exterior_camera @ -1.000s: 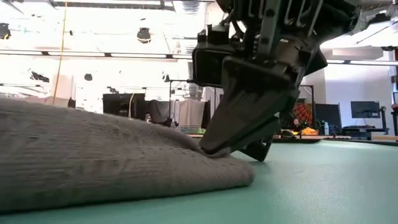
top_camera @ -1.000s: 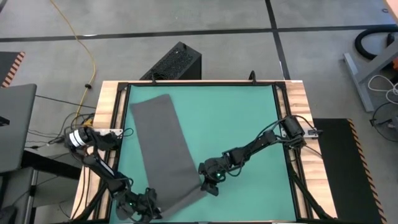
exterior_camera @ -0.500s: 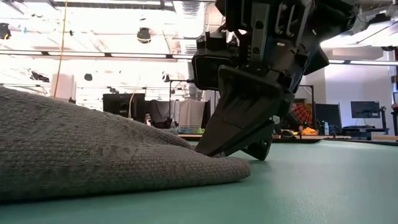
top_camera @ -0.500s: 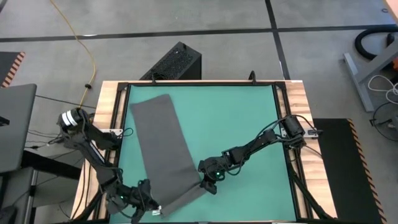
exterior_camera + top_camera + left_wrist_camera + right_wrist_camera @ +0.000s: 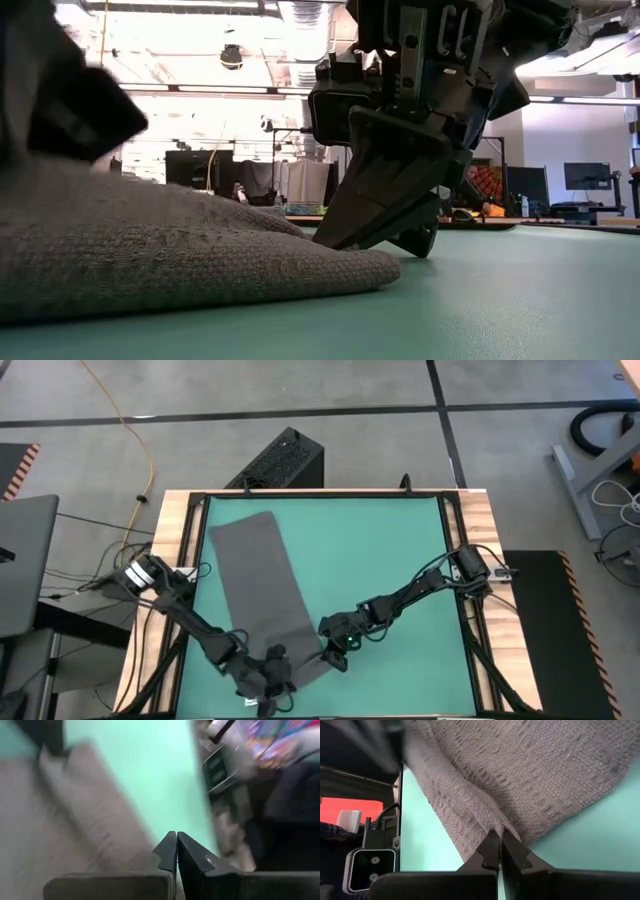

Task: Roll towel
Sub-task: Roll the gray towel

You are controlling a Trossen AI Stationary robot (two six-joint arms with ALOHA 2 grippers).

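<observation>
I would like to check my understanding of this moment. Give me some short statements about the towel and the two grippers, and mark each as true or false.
1. The towel lies on the green mat. True.
2. The right gripper is shut on the towel. True.
3. The towel is fully rolled up. False: it lies mostly flat.
4. The left gripper is wide open. False: its fingers are together.
5. The left gripper is at the mat's far edge. False: it is at the towel's near end.

Grey concrete floor (image 5: 350, 385) with a yellow cable (image 5: 138, 432), black box (image 5: 280, 460), bright ceiling lights (image 5: 230, 55)
</observation>
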